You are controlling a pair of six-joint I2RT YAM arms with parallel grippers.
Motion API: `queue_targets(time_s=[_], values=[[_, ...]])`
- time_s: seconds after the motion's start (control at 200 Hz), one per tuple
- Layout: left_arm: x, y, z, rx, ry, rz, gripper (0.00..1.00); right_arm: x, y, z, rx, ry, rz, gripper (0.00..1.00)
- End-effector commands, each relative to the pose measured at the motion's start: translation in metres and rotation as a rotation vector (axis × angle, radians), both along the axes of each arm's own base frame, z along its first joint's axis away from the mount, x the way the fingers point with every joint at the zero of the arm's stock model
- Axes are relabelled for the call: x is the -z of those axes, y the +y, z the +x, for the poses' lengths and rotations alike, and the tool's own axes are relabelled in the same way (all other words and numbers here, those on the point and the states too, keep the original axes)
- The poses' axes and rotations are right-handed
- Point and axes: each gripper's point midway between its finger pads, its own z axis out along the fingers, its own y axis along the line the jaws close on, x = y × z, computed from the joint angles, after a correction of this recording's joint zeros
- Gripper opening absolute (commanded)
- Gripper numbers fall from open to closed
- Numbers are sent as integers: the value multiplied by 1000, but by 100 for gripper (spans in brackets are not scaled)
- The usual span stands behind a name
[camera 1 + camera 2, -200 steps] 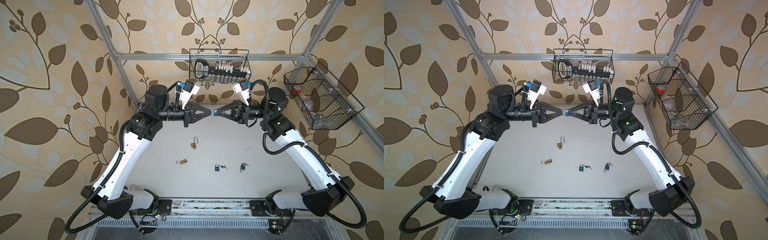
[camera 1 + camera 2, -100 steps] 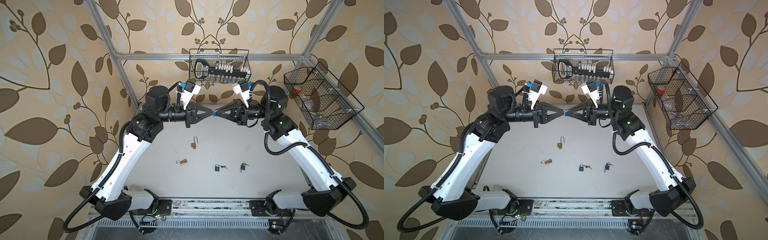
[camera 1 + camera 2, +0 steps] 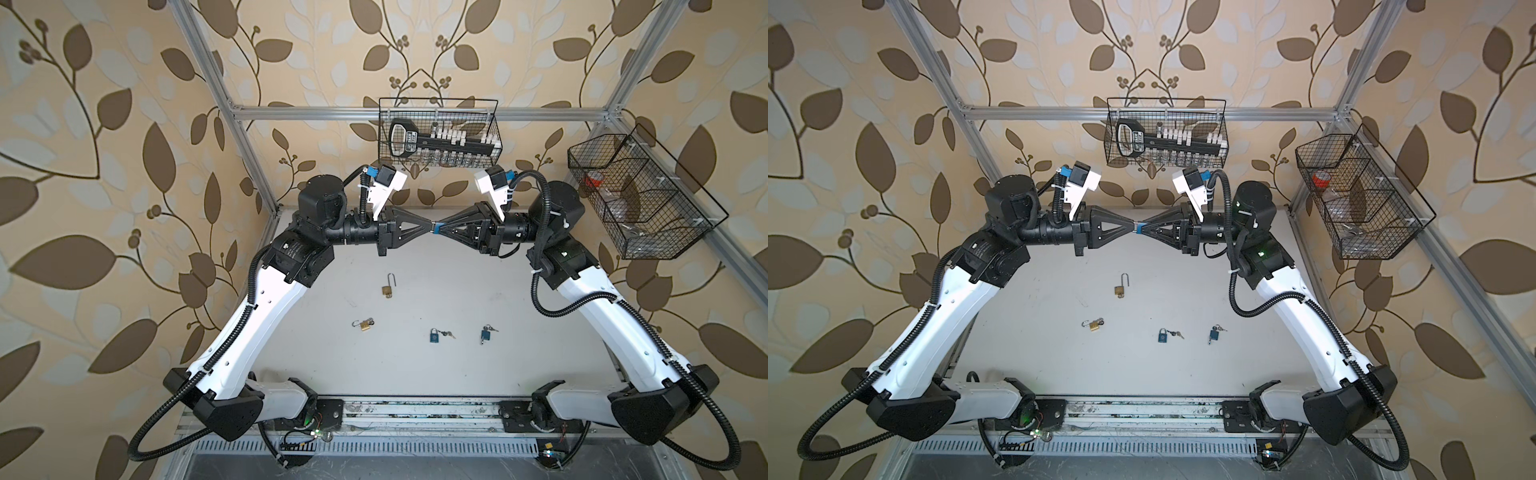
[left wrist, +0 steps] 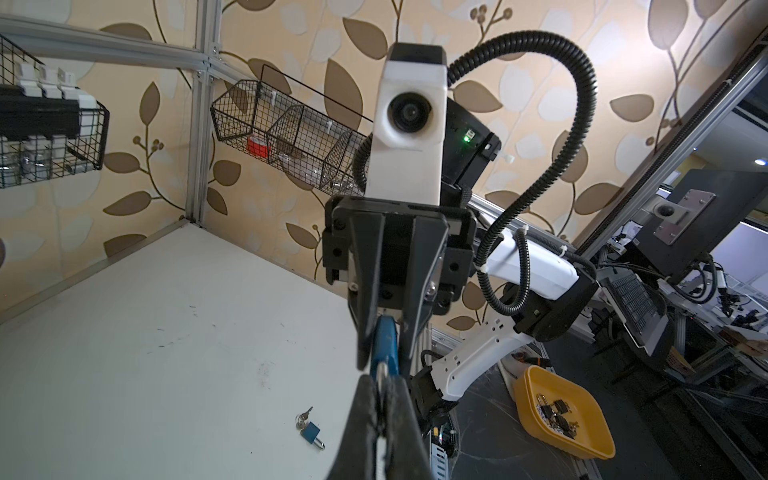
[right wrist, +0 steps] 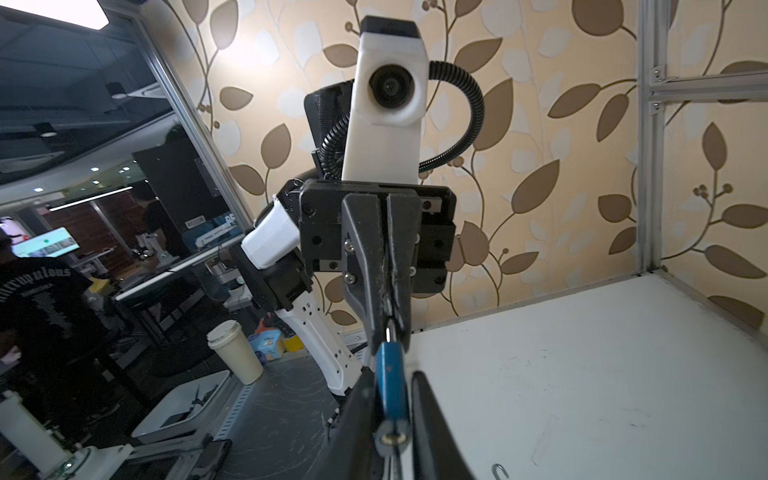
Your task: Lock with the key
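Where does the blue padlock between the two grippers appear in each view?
Top view: blue padlock in mid-air, over the white table, far side.
Top view: the same.
Left wrist view: straight ahead, close.
Right wrist view: straight ahead, close.
Shared landmark: the white table.

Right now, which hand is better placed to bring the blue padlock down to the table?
Left, probably. The left hand is shut on the shackle of the blue padlock, while the right hand shows a gap beside the body.
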Motion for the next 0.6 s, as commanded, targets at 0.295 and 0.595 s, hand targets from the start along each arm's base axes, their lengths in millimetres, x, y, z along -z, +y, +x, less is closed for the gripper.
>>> queue_targets(time_s=[0.295,0.595], values=[[-18,18,-14,80,-43,-70,0,-18,-16,-1,26,21,56,63],[-20,18,-22,120,-59,-77,0,-9,-11,4,-7,69,23,58]])
